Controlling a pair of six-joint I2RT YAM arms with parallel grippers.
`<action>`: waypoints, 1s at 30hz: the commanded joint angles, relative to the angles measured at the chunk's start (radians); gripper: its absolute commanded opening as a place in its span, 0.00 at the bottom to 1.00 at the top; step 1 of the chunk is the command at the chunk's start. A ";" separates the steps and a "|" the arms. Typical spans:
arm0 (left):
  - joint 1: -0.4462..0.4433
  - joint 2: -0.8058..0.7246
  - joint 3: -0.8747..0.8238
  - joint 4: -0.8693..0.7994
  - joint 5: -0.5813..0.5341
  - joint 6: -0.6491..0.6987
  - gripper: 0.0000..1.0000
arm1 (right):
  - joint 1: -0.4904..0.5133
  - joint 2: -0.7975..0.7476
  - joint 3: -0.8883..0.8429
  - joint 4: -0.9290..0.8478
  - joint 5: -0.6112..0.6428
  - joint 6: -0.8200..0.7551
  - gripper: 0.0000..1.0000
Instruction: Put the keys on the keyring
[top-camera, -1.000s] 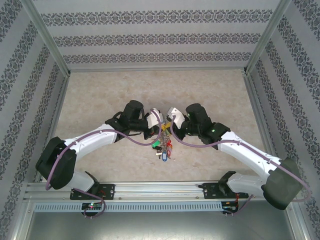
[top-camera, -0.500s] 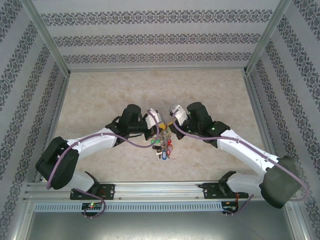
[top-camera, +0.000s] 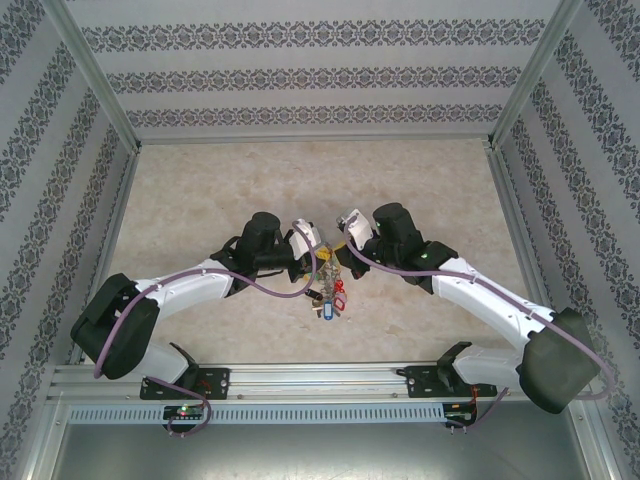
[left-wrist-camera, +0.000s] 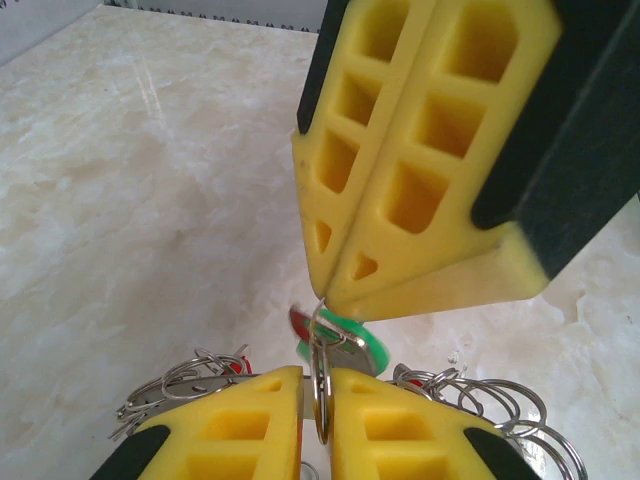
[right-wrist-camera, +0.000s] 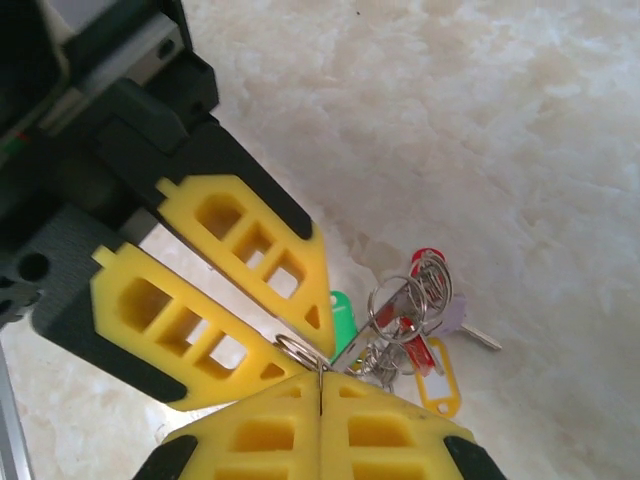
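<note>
Holding the left gripper (left-wrist-camera: 317, 385) barely parted, just a thin slit between its yellow pads. Cradling in that slit the lower arc of a small ring (left-wrist-camera: 320, 410), edge-on and nearer the right-hand pad, with a sliver of gap on the other side. Not showing whether either pad is actually pressing it. Crowding the outer sides of both pads with loose wire loops (left-wrist-camera: 175, 385).

Meeting, just beyond and above those tips, the right gripper (left-wrist-camera: 325, 295), pressed fully shut with its pads flush along the whole seam. Pinching the top of the same small ring at that gripper's very point.

Hanging the green-tagged key (left-wrist-camera: 355, 342) directly beneath the shut tips and right behind the ring, with a sliver of red tag (left-wrist-camera: 296, 320) just beside it.

Spreading the keyring (right-wrist-camera: 400, 300) farther out past the right gripper's tips, with its rings bunched together and a yellow tag (right-wrist-camera: 437, 385) at the near edge of the bundle. Not telling whether the bundle is resting fully on the table (left-wrist-camera: 150, 180), pale and marbled beyond both grippers.
</note>
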 joint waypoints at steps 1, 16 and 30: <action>-0.002 -0.029 0.031 -0.065 0.001 0.044 0.17 | 0.007 -0.022 0.018 0.033 -0.041 0.000 0.00; -0.002 -0.010 0.087 -0.122 0.007 0.077 0.19 | 0.024 -0.019 0.034 -0.002 -0.049 -0.033 0.00; -0.002 0.005 0.122 -0.169 0.032 0.105 0.00 | 0.025 -0.013 0.031 -0.020 -0.110 -0.058 0.00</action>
